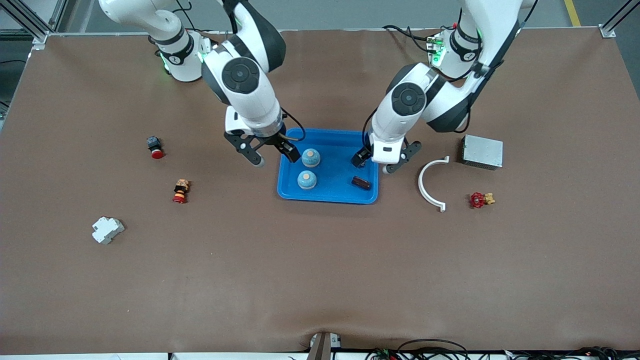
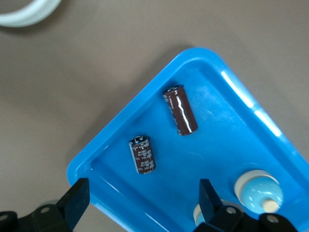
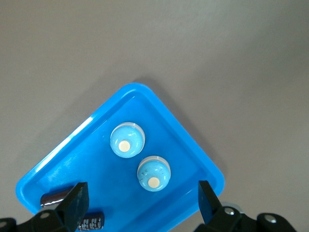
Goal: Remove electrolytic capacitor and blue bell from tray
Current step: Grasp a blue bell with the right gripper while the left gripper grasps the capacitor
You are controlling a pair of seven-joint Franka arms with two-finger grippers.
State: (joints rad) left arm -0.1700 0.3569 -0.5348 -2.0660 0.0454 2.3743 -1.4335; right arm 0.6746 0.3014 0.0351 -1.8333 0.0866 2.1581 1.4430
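- Tray sits mid-worktop, holding two blue bells and two capacitors.
- Left hand hovers over the tray's rim by the capacitors, fingers apart, empty.
- Right hand hovers over the rim by the bells, fingers apart, empty.

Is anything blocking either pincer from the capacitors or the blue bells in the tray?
Nothing visible. The left pincer hangs open over the tray end holding two capacitors; the right pincer hangs open beside the two blue bells. All four lie uncovered and apart.
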